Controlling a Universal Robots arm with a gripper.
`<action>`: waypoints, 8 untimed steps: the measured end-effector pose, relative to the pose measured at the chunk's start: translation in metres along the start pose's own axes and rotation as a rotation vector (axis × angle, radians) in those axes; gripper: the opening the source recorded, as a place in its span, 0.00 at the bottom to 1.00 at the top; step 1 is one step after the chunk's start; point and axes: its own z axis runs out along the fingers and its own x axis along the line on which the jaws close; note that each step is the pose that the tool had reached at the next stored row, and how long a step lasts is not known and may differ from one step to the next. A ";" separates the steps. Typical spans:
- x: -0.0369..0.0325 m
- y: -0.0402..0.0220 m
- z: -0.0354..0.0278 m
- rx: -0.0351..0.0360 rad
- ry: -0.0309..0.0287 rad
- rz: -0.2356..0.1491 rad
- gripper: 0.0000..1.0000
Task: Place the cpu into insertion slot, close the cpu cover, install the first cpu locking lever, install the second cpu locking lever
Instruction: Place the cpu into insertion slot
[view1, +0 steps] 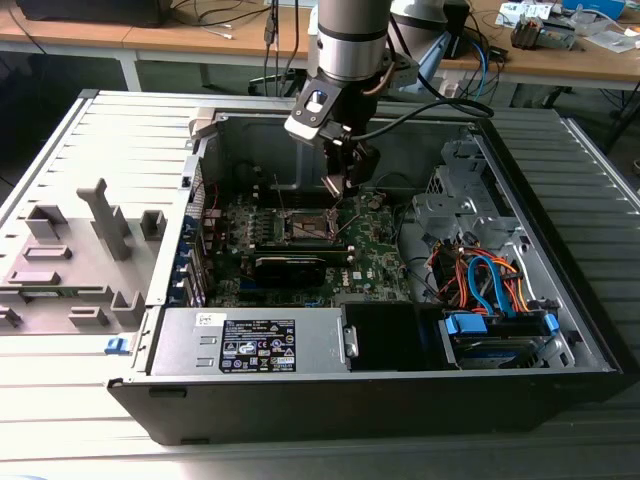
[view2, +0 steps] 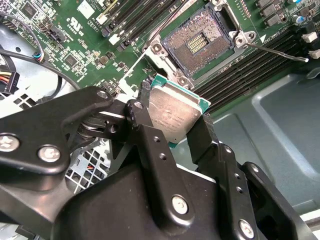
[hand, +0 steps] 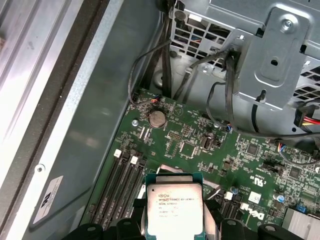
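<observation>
Cpu (view2: 176, 116) clamped between jaws, near bare insertion slot (view2: 200, 42).

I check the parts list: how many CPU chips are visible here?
1. The cpu is held by the gripper above the motherboard, not yet in the empty insertion slot. Another could lie hidden elsewhere in the case.

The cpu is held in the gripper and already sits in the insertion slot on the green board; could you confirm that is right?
Not quite. The cpu is held in the gripper, but it does not sit in the insertion slot on the green board: the second wrist view shows the slot empty and the cpu apart from it.
</observation>
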 end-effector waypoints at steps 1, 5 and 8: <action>0.0000 0.0000 0.0000 0.0002 -0.0004 0.001 0.55; 0.0000 0.0000 0.0001 0.0007 -0.0018 0.006 0.55; 0.0000 0.0000 0.0002 0.0012 -0.0030 0.010 0.55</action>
